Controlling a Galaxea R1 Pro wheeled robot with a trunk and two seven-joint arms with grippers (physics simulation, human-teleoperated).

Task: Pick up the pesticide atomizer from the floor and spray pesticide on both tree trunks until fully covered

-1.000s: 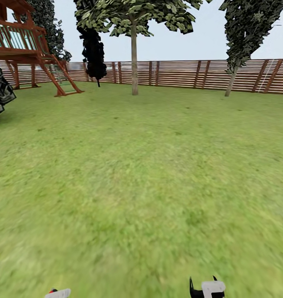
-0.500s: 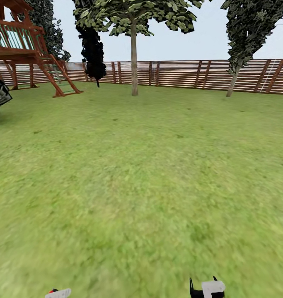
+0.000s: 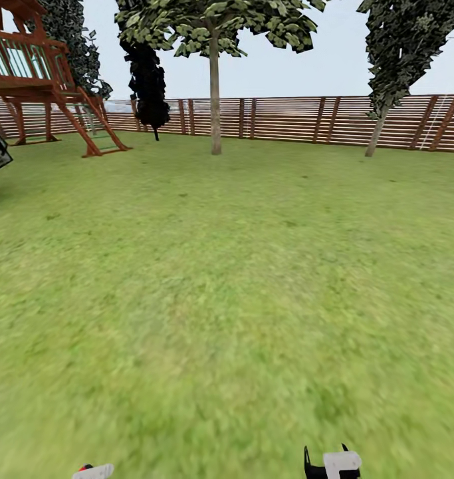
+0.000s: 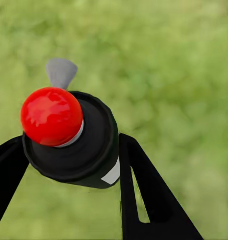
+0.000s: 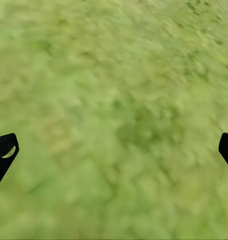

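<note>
The pesticide atomizer has a black round body, a red ball top and a grey nozzle. My left gripper is shut on it, one black finger on each side. Its red tip peeks over the head view's bottom edge, next to my left gripper. My right gripper is open and holds nothing, its fingertips wide apart over the grass. A tall tree with a straight pale trunk and a leafy green crown stands far ahead, before the fence. The green lawn stretches between us.
A brown slat fence runs along the back. A red-brown wooden playset with a ladder stands at the far left. A near-black narrow tree hangs by the fence, and a dark-crowned tree with a thin leaning trunk is at the far right.
The whole head view has shifted a little: the playset slid left and the right tree slid right, so the camera moved. Both grippers hold the same pose.
</note>
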